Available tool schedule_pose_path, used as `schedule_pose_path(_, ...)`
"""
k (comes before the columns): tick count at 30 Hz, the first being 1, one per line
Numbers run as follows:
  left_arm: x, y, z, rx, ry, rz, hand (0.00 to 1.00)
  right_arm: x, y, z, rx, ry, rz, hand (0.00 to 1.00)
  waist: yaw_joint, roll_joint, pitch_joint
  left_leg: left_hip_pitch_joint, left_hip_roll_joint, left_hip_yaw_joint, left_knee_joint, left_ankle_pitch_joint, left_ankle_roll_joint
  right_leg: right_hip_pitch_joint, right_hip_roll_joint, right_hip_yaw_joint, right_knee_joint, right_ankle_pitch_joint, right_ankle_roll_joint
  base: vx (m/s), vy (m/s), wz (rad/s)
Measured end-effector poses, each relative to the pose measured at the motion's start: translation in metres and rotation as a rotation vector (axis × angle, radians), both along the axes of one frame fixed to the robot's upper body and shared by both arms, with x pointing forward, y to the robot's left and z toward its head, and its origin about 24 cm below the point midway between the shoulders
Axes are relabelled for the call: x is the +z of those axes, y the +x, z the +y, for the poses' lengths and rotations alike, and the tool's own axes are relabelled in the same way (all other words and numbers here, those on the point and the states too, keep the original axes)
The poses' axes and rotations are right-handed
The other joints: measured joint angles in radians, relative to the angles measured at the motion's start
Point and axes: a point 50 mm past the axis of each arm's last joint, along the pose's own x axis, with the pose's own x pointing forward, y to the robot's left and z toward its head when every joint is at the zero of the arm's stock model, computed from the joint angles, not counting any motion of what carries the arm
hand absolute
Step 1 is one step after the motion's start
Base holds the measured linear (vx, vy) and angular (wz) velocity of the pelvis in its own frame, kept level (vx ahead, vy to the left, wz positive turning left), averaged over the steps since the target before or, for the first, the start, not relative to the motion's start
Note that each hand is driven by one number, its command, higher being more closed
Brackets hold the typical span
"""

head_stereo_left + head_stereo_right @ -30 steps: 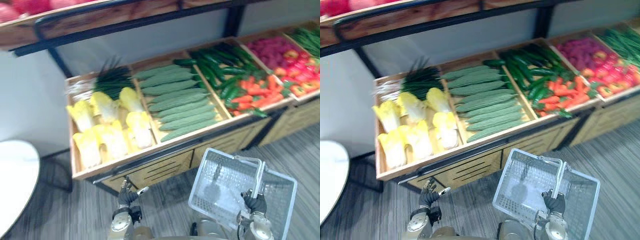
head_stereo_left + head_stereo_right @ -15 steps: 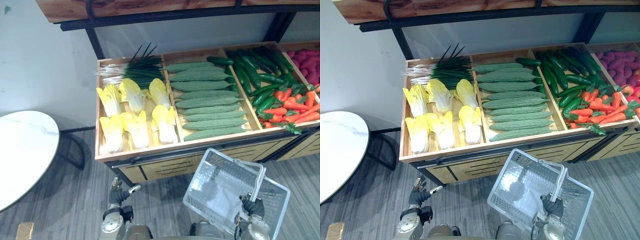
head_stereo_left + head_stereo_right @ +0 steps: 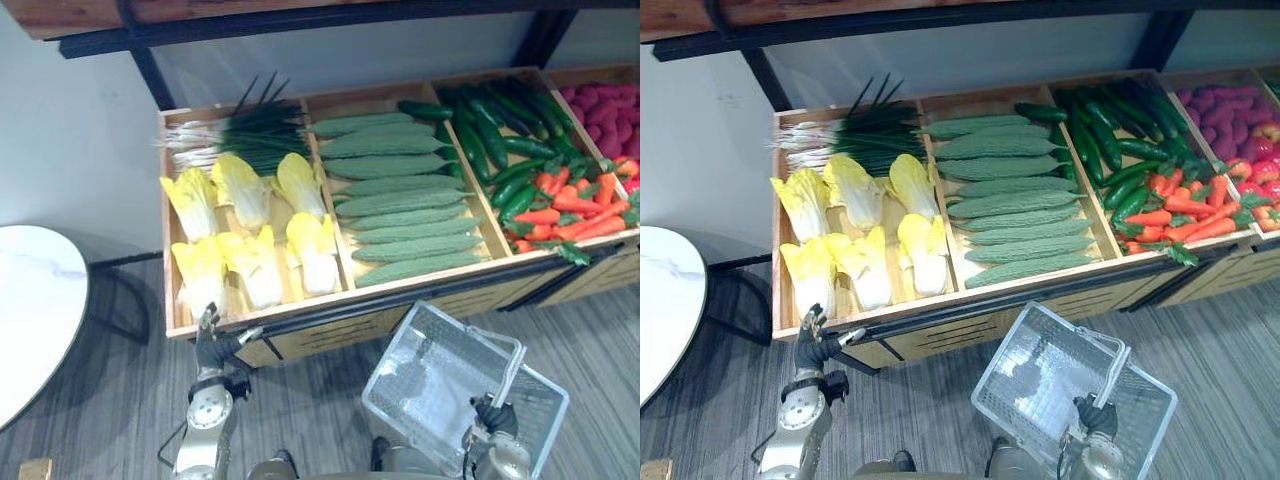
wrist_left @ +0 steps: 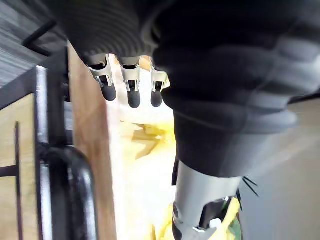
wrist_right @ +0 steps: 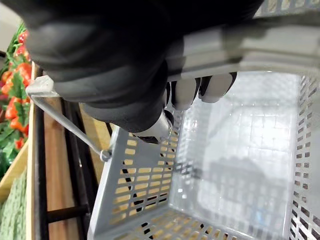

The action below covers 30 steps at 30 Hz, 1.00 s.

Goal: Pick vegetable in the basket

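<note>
Basket (image 3: 405,365), pale slotted plastic, hangs tilted from the right hand (image 3: 495,415), whose fingers are curled tight round its handle (image 5: 250,47); its mesh bottom shows through. It hangs over a grey striped floor (image 3: 120,400), just in front of a wooden stand (image 3: 320,338). The left hand (image 3: 210,345) is raised at the stand's front left corner, fingers straight and thumb apart, holding nothing. The vegetables lie in the stand's compartments. The leftmost holds six cabbages (image 3: 255,265) in two rows of three, with one bunch of spring onions (image 3: 245,140) behind them. The next holds about eight gourds (image 3: 400,203) laid crosswise. The third has cucumbers (image 3: 490,130) at the back and a heap of carrots (image 3: 575,205) in front, too many to count. Purple-red produce (image 3: 605,100) shows at the far right. Behind is a pale wall (image 3: 70,130), above it a wooden shelf (image 3: 100,12), and to the left one round white table (image 3: 30,300).
</note>
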Motion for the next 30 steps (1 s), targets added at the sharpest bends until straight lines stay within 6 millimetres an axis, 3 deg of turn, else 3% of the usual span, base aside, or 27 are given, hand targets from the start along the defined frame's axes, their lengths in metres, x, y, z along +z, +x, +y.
schedule_pose_path(4,0.008,0.013,0.008,0.017,0.074,-0.018,0.00,0.001,0.001,-0.001,0.011,-0.020,-0.002,1.00,-0.027,0.013,0.001,-0.007,-0.003,0.000,-0.003,0.017,0.001,0.001,0.005,0.028,-0.054,0.046,0.005,-0.07,0.014,-0.20)
schedule_pose_path(8,0.004,0.020,0.011,0.045,0.128,0.021,0.00,0.003,0.001,-0.005,0.009,-0.034,-0.005,1.00,-0.050,0.033,0.003,-0.024,-0.001,-0.001,-0.032,0.030,0.004,-0.022,0.018,0.044,-0.093,0.093,0.007,-0.13,0.012,-0.16)
schedule_pose_path(17,-0.008,0.039,0.030,0.117,0.229,0.155,0.00,0.007,0.005,-0.013,0.019,-0.065,-0.023,1.00,-0.059,0.034,0.031,-0.094,-0.002,-0.003,-0.070,0.054,-0.007,-0.106,0.033,0.084,-0.145,0.164,0.015,-0.14,-0.018,-0.12)
schedule_pose_path(23,0.015,0.067,0.054,0.168,0.355,0.153,0.00,0.015,0.013,-0.018,0.044,-0.095,-0.054,1.00,-0.083,0.023,0.077,-0.141,-0.001,-0.013,-0.069,0.060,-0.016,-0.166,0.035,0.117,-0.141,0.193,0.019,-0.03,-0.013,-0.14)
schedule_pose_path(30,0.048,0.095,0.054,0.164,0.381,0.063,0.00,0.024,0.021,-0.016,0.080,-0.105,-0.119,1.00,-0.083,0.006,0.133,-0.160,-0.001,-0.018,-0.052,0.071,-0.004,-0.184,0.041,0.122,-0.124,0.200,0.009,0.02,-0.004,-0.02)
